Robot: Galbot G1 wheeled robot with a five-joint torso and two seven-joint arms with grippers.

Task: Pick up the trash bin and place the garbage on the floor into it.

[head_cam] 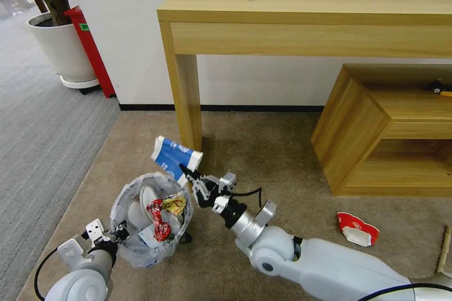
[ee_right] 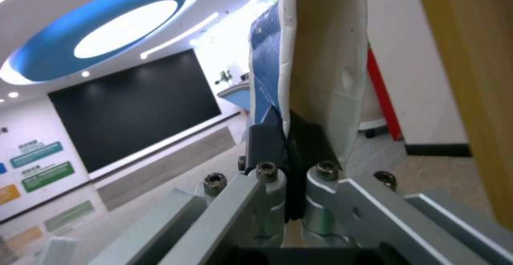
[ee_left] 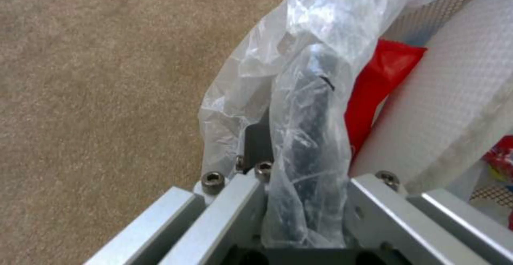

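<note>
Now carton clamped in right gripper

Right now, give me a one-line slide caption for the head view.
Left gripper holds the trash bin by its rim while right gripper lifts the blue-white carton beside it.

Even, soft indoor light with faint shadows under the counter, wide-angle bending at the head view's edges, and blurred close-up wrist views.
</note>
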